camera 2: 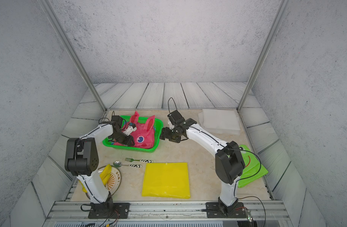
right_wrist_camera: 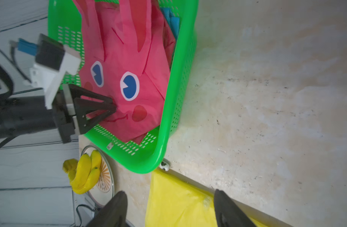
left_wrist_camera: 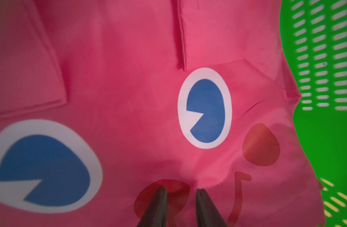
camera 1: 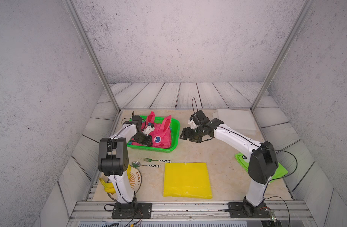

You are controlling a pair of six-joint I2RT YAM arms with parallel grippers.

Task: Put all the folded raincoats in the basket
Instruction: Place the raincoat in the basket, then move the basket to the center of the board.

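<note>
Pink raincoat in the basket, my left pincer on its face.

From my console I see the pink raincoat [camera 1: 160,135] lying folded inside the green basket [camera 1: 175,137] on the far left part of the worktop [camera 1: 217,161], with its rabbit ears poking up over the back rim. My left pincer [left_wrist_camera: 181,196] is down on the printed nose. Its tips are close together with a narrow gap and touch the fabric, but I cannot tell whether it pinches a fold or merely rests there. My right pincer [right_wrist_camera: 170,194] hovers just beside the basket's right wall, spread wide and empty. A yellow raincoat [camera 1: 187,179] lies folded nearer my side, and a green raincoat [camera 1: 240,158] sits partly under the right arm.
</note>
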